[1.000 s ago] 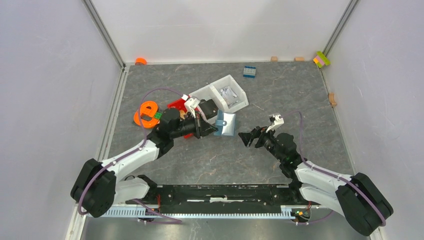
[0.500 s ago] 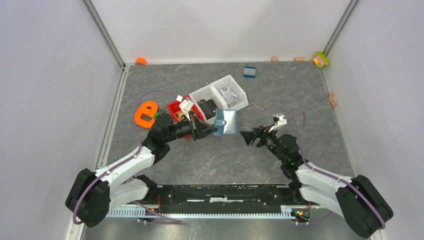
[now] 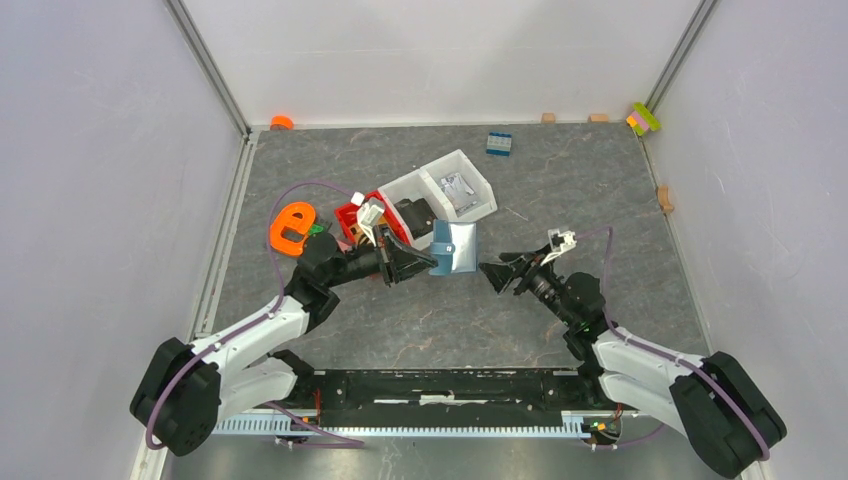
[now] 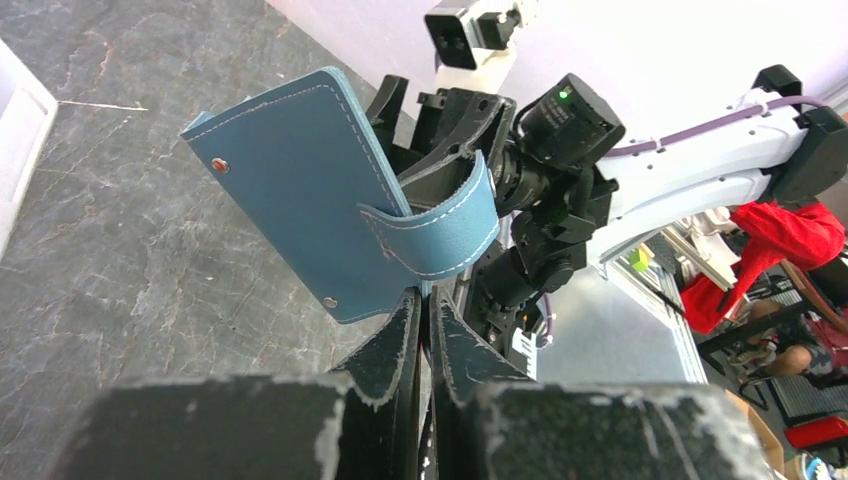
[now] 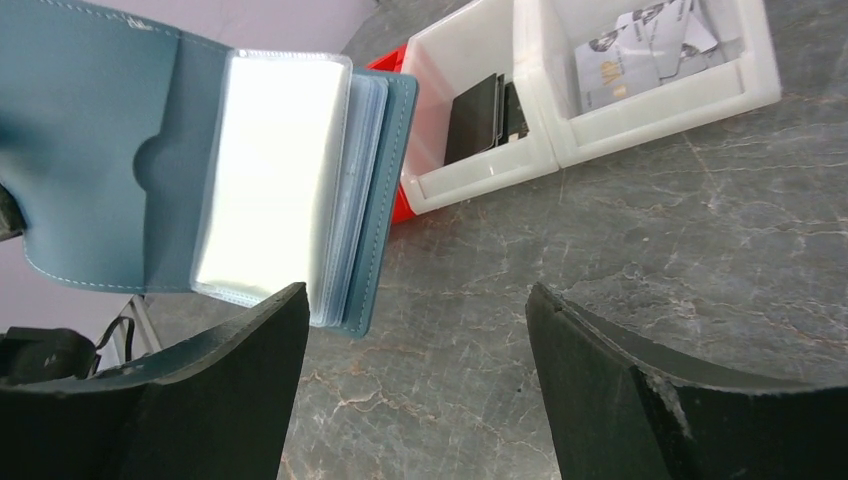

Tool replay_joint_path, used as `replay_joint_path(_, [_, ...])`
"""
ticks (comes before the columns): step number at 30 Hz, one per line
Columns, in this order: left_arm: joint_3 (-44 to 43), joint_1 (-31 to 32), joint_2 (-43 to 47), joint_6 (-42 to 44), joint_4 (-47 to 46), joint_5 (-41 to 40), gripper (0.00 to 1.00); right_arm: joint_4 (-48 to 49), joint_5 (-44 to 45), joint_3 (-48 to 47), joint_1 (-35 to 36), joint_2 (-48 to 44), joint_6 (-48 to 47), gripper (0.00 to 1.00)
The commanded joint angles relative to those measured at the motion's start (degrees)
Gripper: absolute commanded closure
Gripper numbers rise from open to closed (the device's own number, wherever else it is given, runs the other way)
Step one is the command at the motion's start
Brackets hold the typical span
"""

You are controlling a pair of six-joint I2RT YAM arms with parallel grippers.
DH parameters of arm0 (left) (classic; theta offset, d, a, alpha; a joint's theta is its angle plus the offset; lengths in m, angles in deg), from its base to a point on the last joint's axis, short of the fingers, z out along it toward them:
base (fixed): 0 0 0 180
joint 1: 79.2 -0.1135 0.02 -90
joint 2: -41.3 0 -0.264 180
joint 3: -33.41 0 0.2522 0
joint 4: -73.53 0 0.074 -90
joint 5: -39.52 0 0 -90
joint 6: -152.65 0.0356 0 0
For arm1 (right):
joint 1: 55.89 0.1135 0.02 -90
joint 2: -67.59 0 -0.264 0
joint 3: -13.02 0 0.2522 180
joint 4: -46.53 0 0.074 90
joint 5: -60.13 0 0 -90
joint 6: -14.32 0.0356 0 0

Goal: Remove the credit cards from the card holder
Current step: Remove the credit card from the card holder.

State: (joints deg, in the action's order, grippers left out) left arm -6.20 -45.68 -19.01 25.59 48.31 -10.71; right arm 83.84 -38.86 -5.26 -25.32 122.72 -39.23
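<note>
Left claw (image 3: 431, 263), card holder (image 3: 457, 247) open rightward

Your left arm (image 3: 262, 324) reaches from the near-left base toward the middle, forearm pointing right; your left gripper (image 3: 425, 263) has its jaws pressed almost together on the card holder (image 3: 456, 247), seemingly pinching its strap; your right arm (image 3: 632, 350) comes in from the near-right base, wrist aimed left; your right gripper (image 3: 497, 275) faces the left one, jaws spread wide, gripping nothing.
</note>
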Motion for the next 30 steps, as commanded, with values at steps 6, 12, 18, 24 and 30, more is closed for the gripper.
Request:
replay_joint_path(6, [-0.3,0.6,0.6,-2.3,-6.7,2.7,0.9,6.4,-7.1,-1.8,-0.5,5.6,2.8,0.17])
replay_joint_path(12, [-0.9,0.7,-1.0,-2.8,-6.7,3.2,0.9,22.9,-16.8,-0.4,-0.4,10.6,9.1,0.18])
replay_joint_path(18, [-0.8,0.8,-1.3,-3.4,-7.9,3.9,0.9,32.8,-20.8,-0.1,-0.4,15.5,14.5,0.18])
replay_joint_path(24, [-0.5,0.9,-0.9,-3.8,-8.7,4.2,0.9,31.3,-19.1,0.1,-1.1,15.7,15.4,0.14])
replay_joint_path(30, [0.0,1.1,-0.5,-4.4,-11.1,5.1,0.9,16.6,-11.4,-0.6,-1.4,11.4,11.5,0.08])
